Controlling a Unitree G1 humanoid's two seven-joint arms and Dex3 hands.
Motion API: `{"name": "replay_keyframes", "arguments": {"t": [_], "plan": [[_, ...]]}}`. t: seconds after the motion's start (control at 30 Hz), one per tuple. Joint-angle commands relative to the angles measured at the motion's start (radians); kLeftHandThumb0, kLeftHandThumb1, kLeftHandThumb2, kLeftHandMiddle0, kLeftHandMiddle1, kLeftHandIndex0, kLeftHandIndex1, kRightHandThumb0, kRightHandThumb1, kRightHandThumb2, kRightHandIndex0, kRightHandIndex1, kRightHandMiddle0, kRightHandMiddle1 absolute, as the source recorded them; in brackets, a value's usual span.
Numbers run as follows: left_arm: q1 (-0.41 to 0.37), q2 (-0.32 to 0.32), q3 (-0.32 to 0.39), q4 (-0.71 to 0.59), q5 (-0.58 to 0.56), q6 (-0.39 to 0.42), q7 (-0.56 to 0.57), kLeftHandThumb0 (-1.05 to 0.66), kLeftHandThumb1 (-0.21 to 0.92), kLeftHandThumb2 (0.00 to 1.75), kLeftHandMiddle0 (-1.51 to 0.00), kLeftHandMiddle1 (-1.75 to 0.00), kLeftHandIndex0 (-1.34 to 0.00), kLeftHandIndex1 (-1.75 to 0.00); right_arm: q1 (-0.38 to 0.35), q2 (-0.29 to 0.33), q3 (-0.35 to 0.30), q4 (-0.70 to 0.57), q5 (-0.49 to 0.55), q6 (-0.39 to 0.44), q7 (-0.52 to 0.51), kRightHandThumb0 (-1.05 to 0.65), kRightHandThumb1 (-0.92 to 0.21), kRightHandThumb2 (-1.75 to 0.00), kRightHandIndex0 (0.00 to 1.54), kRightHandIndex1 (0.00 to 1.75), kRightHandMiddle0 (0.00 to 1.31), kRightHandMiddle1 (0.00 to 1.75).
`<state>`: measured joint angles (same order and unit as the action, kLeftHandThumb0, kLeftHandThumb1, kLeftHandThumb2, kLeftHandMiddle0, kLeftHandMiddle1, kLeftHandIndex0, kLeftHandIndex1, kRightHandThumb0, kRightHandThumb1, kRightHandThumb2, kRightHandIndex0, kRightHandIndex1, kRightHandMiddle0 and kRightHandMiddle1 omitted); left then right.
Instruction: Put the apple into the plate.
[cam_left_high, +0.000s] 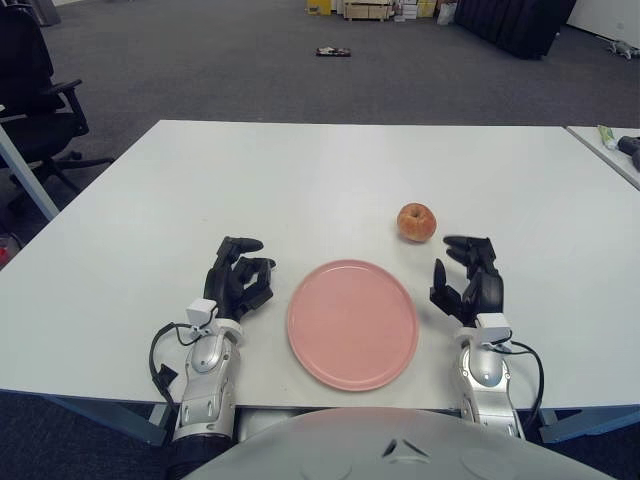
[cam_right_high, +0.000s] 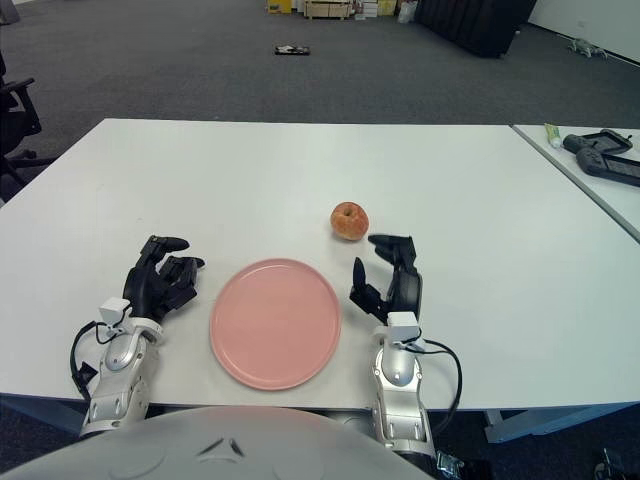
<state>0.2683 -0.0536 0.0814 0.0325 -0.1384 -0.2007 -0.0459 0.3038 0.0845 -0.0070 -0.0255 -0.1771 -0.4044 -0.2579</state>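
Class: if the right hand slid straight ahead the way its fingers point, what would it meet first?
Probably the apple, just beyond the right hand; its open fingers point slightly beside it, so possibly only bare table.

A: What is cut off at the edges?
B: The chair (cam_left_high: 35, 90) is cropped at the left edge, and the second bench (cam_right_high: 590, 160) at the right.

A: What remains indistinct?
B: The dark object on the floor (cam_left_high: 333, 52) is too small to be identified, as are the stacked items (cam_left_high: 370, 9) cropped at the top.

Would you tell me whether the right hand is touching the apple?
Apart. The left eye view shows bare table between the apple and the open right hand.
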Motion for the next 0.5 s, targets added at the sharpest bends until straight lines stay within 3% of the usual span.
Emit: {"name": "replay_keyframes", "arguments": {"t": [0.0, 0.1, 0.37, 0.47], "plan": [[0.001, 0.000, -0.004, 0.006, 0.011, 0.021, 0.009, 0.00, 0.56, 0.95, -0.50, -1.49, -0.33, -1.75, -0.032, -0.030, -0.014, 0.018, -0.034, -0.005, -0.008, -0.49, -0.36, -1.01, 0.00, 0.12, 0.00, 0.20], [0.002, 0.000, -0.005, 0.005, 0.013, 0.022, 0.010, 0.00, 0.57, 0.94, -0.50, -1.48, -0.33, -1.75, -0.056, -0.041, -0.015, 0.012, -0.063, 0.014, -0.012, -0.53, -0.31, -0.99, 0.00, 0.04, 0.00, 0.07], [0.005, -0.001, -0.006, -0.002, 0.015, 0.031, 0.014, 0.00, 0.59, 0.91, -0.50, -1.46, -0.32, -1.75, -0.113, -0.053, -0.005, -0.035, -0.094, 0.123, 0.005, -0.53, -0.25, -0.94, 0.00, 0.00, 0.00, 0.00], [0.005, -0.001, -0.006, 0.001, 0.018, 0.025, 0.015, 0.00, 0.59, 0.91, -0.49, -1.47, -0.32, -1.75, -0.138, -0.059, -0.003, -0.065, -0.095, 0.231, 0.031, -0.51, -0.24, -0.94, 0.00, 0.00, 0.00, 0.00]]}}
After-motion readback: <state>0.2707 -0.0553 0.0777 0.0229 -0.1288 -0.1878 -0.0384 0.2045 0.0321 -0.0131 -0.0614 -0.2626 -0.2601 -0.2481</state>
